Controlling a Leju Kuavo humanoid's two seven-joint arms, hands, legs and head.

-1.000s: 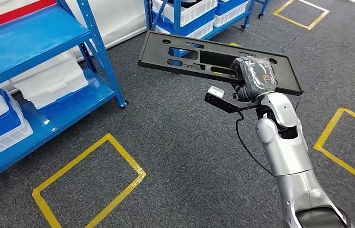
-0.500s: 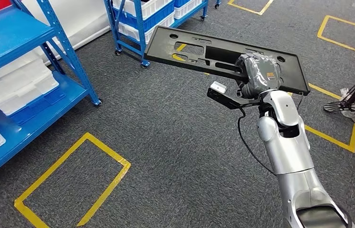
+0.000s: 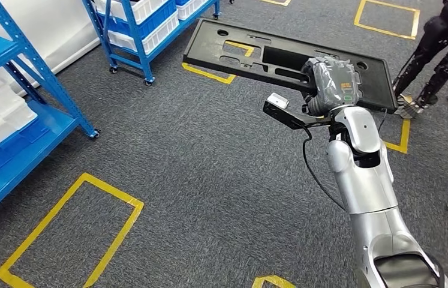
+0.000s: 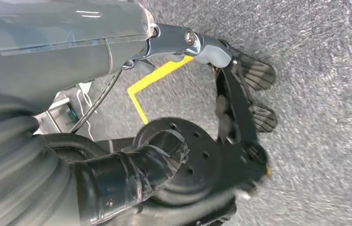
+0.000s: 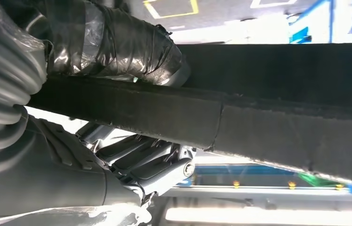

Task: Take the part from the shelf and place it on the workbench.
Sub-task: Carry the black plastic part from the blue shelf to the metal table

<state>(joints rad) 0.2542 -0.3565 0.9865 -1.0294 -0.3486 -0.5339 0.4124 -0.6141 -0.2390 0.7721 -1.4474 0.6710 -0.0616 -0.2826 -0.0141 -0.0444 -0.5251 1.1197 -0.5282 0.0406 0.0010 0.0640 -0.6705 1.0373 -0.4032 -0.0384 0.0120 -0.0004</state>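
My right hand (image 3: 331,89) carries the part (image 3: 251,57), a long black plastic panel with cut-outs, out over grey carpet. The fingers are wrapped tight around the panel's near edge toward its right end, and the right wrist view confirms it: thumb on one face, fingers (image 5: 136,155) curled against the other, the part (image 5: 258,108) clamped between. The panel rides roughly level, tipped slightly, with its free end reaching toward 10 o'clock.

The blue shelf (image 3: 11,90) stands off at 9 o'clock, well apart from the hand, and a wheeled rack (image 3: 143,30) of white bins sits at 11 o'clock. Another robot's dark legs (image 3: 443,42) are at 2 o'clock, near the panel's right end.

I judge the pick done: the part is off the shelf and in hand. What remains is the carry and the set-down; no workbench is in sight here.

The left hand (image 4: 131,174) hangs over the floor; its fingers are open and hold nothing.
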